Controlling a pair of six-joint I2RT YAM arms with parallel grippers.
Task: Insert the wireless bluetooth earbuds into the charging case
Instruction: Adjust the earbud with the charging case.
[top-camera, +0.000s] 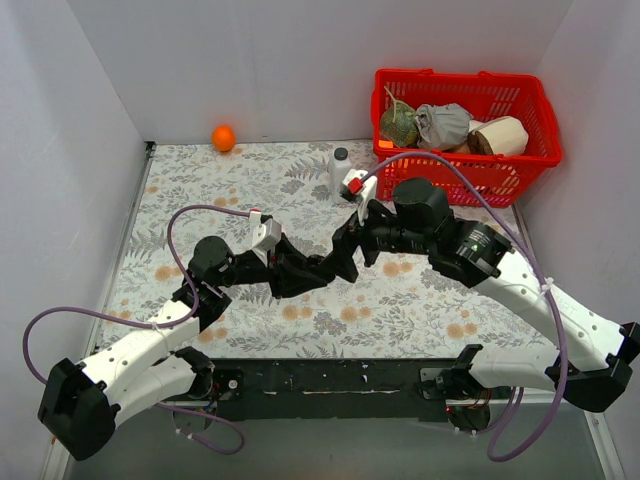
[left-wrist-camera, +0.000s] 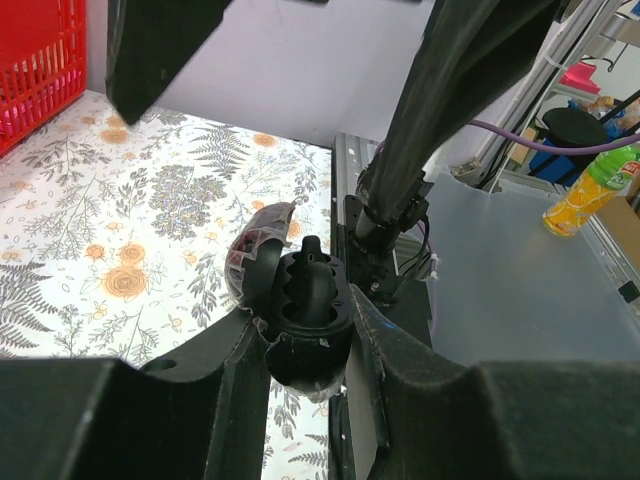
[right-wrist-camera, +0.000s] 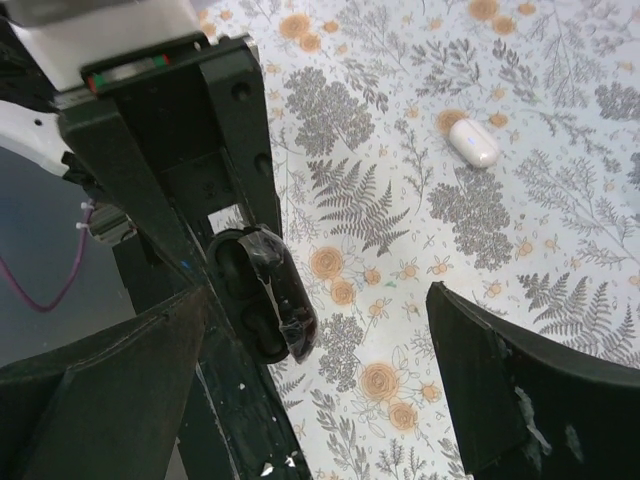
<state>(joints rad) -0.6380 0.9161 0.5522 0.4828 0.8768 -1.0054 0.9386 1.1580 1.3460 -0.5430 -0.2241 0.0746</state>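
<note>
My left gripper (left-wrist-camera: 305, 322) (top-camera: 323, 277) is shut on the black charging case (left-wrist-camera: 305, 300), held above the floral table with its lid hinged open to the left. The case's wells are dark, and I cannot tell whether an earbud lies in them. My right gripper (right-wrist-camera: 325, 300) (top-camera: 355, 233) hangs wide open right beside it with nothing between its fingers. In the right wrist view the open case (right-wrist-camera: 262, 292) sits next to that gripper's left finger (right-wrist-camera: 120, 380). A small white pebble-shaped piece (right-wrist-camera: 473, 142) lies on the table beyond; case or earbud, I cannot tell.
A red basket (top-camera: 462, 76) with several items stands at the back right. An orange ball (top-camera: 223, 137) rests at the back wall. A small clear bottle with a dark cap (top-camera: 340, 165) stands behind the grippers. Walls close in the table on three sides.
</note>
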